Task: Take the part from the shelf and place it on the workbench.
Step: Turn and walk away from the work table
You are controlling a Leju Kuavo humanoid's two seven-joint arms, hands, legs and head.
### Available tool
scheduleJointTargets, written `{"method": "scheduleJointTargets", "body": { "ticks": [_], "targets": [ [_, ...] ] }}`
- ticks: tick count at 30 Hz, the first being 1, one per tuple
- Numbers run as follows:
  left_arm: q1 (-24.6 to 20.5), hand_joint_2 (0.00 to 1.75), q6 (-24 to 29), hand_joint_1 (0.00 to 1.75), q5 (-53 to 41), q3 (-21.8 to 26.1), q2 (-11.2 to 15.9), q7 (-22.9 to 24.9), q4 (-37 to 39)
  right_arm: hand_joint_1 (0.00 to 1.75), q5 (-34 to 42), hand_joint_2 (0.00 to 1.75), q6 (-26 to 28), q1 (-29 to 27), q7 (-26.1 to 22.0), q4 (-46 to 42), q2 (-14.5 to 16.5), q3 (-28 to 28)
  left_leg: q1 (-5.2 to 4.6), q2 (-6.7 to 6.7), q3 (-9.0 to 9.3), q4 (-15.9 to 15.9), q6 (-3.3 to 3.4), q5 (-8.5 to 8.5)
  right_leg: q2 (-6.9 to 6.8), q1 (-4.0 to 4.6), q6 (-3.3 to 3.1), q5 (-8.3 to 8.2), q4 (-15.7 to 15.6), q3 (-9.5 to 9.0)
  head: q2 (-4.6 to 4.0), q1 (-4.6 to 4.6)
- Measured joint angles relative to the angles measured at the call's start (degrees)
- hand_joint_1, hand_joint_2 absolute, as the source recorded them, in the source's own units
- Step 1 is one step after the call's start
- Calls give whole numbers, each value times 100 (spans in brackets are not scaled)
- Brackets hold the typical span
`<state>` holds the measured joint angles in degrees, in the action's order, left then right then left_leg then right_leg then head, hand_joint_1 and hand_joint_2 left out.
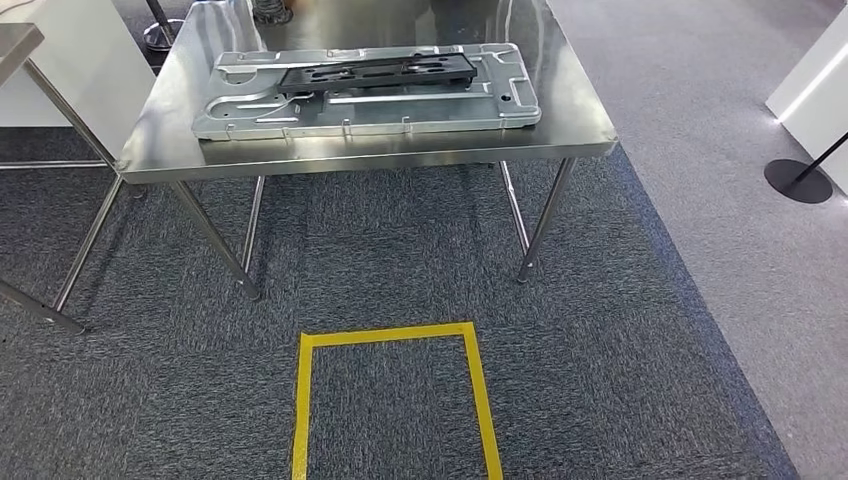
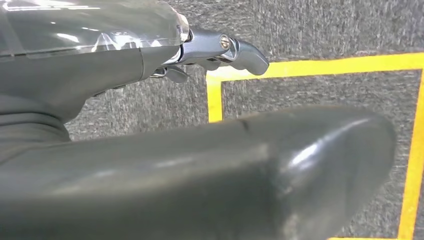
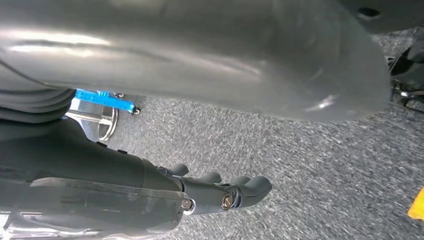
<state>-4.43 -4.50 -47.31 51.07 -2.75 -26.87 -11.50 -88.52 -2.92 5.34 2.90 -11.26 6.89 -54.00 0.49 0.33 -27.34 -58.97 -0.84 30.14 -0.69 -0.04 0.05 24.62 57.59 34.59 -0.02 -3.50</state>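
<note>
Part — flat black frame — lies on the workbench, on top of a large silver stamped panel that covers most of the benchtop. The part sits toward the far half of the panel, long side parallel to the bench's near edge, lying flat.

Both hands are well apart from it — down by the floor, over grey carpet.

Left hand: thick grey thumb runs across the wrist view, dark fingers stretched out straight beside it, gap between thumb and fingers, nothing in it. Fingers apart, holding nothing. Yellow tape rectangle on the carpet lies beyond the fingers.

Right hand: same pose. Thumb along one side of the wrist view, fingers extended in a row with tips slightly bent, carpet visible between thumb and fingers. Holding nothing, fingers apart.

In the head view the tape rectangle is on the floor in front of the bench, between the bench legs and the camera. A second steel table shows at the left edge. A black round post base stands on the lighter floor at right.
</note>
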Motion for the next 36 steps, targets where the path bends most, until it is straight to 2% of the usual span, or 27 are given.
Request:
{"method": "scheduleJointTargets", "body": {
  "ticks": [2,3,4,5,6,8,9,10,11,12,13,15,16,17,19,20,21,23,24,25,26,27,29,30,31,34,36],
  "targets": [
    [5,0,7,0,1,5,0,12,0,0,0,0,5,2,-30,0,-1,9,-30,-8,100,246,74,61,-2,2,63,-84,21,49,0,1],
    [9,0,7,0,1,9,-3,20,0,0,0,0,8,-2,-49,0,-4,11,-22,-1,59,250,122,27,3,2,96,-115,19,67,0,1],
    [7,0,7,0,1,13,-7,27,0,0,0,0,11,-3,-74,0,-10,14,-13,9,19,260,170,-24,14,-4,130,-70,53,97,0,1],
    [2,0,7,0,1,20,-11,32,0,0,0,0,13,-5,-102,0,-17,20,0,20,-29,272,225,-83,27,-11,162,73,165,143,0,1],
    [-4,0,7,0,1,30,-15,35,0,0,-2,0,15,-6,-134,0,-24,29,11,31,-87,281,267,-147,38,-20,190,308,382,215,0,1],
    [-10,0,7,0,7,60,-17,38,0,0,-8,0,16,-6,-211,0,-28,54,3,39,-234,263,308,-263,48,-38,225,861,1093,399,0,1],
    [-9,0,7,0,11,75,-18,38,0,0,-13,0,16,-6,-240,0,-28,64,-1,42,-322,247,307,-319,48,-42,235,1017,1421,457,0,1],
    [-8,0,8,0,15,87,-20,38,0,0,-15,0,16,-6,-261,0,-28,73,-4,44,-416,225,304,-373,48,-46,240,1044,1604,441,0,1],
    [-9,0,8,0,16,95,-24,38,0,0,-17,0,17,-4,-271,0,-28,79,-6,46,-509,202,297,-424,48,-50,238,957,1587,330,0,1],
    [-9,0,8,0,16,99,-28,36,0,0,-17,0,20,1,-274,0,-29,85,-7,45,-594,178,288,-470,48,-53,226,805,1358,111,0,1],
    [-10,0,10,0,16,101,-35,34,0,0,-13,0,25,10,-275,-1,-31,90,-7,42,-664,157,274,-511,48,-51,200,673,982,-190,0,1],
    [-10,0,14,0,17,108,-50,30,0,0,12,0,35,37,-271,-3,-43,98,-21,41,-762,123,226,-584,46,-21,126,620,143,-781,0,1],
    [-10,0,18,0,17,114,-56,28,0,0,38,0,37,47,-265,-4,-49,97,-24,44,-789,117,192,-624,46,-2,92,661,-123,-945,0,0],
    [-10,0,22,0,17,122,-59,28,0,0,82,0,35,50,-257,-4,-53,90,-25,50,-806,122,155,-669,47,15,60,692,-261,-1009,0,0],
    [-8,0,32,0,18,139,-59,33,0,0,211,0,13,42,-245,-3,-52,48,-21,49,-831,123,84,-716,41,3,-4,633,-318,-971,0,-1],
    [-2,0,36,0,22,146,-60,40,0,0,298,0,-8,36,-243,-2,-52,8,-17,40,-867,50,57,-626,35,-10,-43,583,-335,-940,0,0],
    [6,0,41,0,27,154,-62,50,0,0,385,0,-30,31,-240,-2,-53,-39,-9,30,-936,-133,32,-439,25,-23,-77,528,-350,-901,0,0],
    [20,0,53,0,37,180,-66,69,0,0,557,0,-67,22,-218,-2,-55,-148,13,19,-1148,-815,-5,89,14,-18,-121,444,-345,-801,0,1],
    [23,0,60,0,39,199,-68,76,0,0,632,0,-82,18,-197,-2,-55,-205,20,19,-1239,-1186,-21,264,12,-12,-126,407,-334,-746,0,1],
    [25,0,68,0,40,216,-68,81,0,0,704,0,-94,15,-172,-2,-55,-264,21,19,-1268,-1426,-31,317,12,-7,-123,375,-315,-691,0,1],
    [26,0,77,0,40,230,-68,87,0,0,774,44,-102,14,-149,-2,-55,-324,21,19,-1195,-1451,-34,251,13,-7,-114,352,-287,-638,0,1],
    [27,0,85,0,40,238,-68,90,0,0,835,87,-104,12,-130,-2,-55,-387,21,19,-1016,-1262,-30,118,14,-9,-105,336,-252,-587,0,1],
    [20,0,100,0,40,245,-68,107,0,0,931,175,-101,12,-113,-2,-50,-502,13,17,-461,-457,2,-104,15,-6,-78,326,-168,-503,0,1],
    [14,0,107,0,40,250,-68,129,0,0,960,175,-101,13,-111,-2,-46,-553,6,16,-252,-116,25,-136,15,1,-56,321,-129,-467,0,0],
    [9,0,116,0,40,255,-68,164,0,0,981,175,-102,15,-113,-2,-43,-595,-3,14,-133,100,51,-126,14,10,-30,313,-98,-438,0,0],
    [10,0,148,0,38,277,-71,319,0,0,1030,175,-101,17,-120,-2,-43,-692,-13,18,-135,219,137,-115,14,22,52,273,-87,-405,0,1],
    [8,0,168,0,34,285,-79,428,0,0,1050,175,-78,16,-93,-3,-48,-739,-3,10,-140,267,170,-159,9,36,-55,250,-133,-399,0,1]
  ]
}}
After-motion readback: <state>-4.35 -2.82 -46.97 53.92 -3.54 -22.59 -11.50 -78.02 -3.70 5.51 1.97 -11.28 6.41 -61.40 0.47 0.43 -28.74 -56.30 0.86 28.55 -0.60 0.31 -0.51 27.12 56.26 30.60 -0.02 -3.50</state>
